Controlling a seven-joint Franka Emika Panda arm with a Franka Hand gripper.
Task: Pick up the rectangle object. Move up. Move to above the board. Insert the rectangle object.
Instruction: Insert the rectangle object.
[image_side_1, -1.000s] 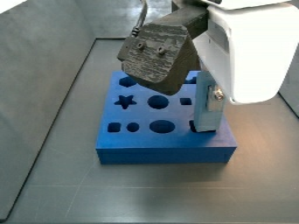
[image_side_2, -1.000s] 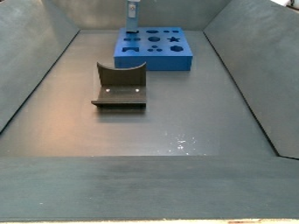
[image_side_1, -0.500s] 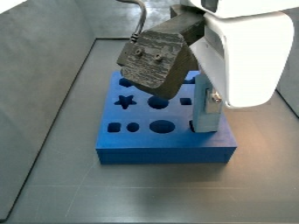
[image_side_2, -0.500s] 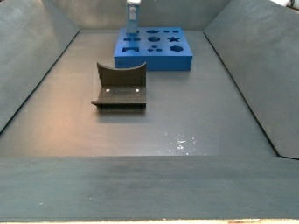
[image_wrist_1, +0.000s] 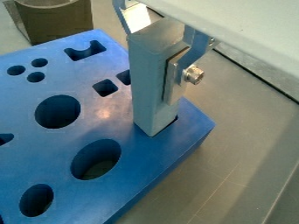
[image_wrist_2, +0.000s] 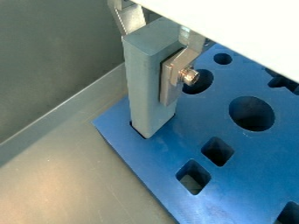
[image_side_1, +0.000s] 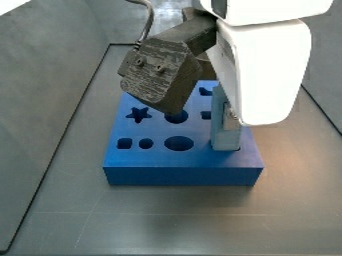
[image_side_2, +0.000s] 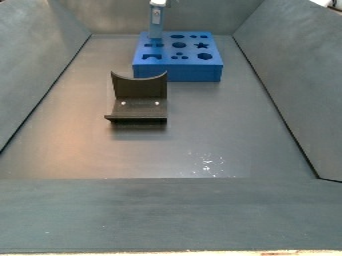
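Hand (image_wrist_1: 176, 66) clenched on bar (image_wrist_1: 156, 83), upright at board (image_wrist_1: 70, 114) corner, lower end at or in a slot. Could jam or tip if released tilted or half-seated

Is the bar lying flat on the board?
No. The bar stands upright in the gripper, its lower end at the board near the corner.

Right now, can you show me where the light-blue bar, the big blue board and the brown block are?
The rectangle object (image_wrist_1: 158, 83): wrist view, its front face, held upright in the pincer (image_wrist_1: 163, 74).
The board (image_side_1: 181, 172): side view, its front wall.
Dark brown U-shaped block (image_side_2: 136, 105): side view, its curved inside.
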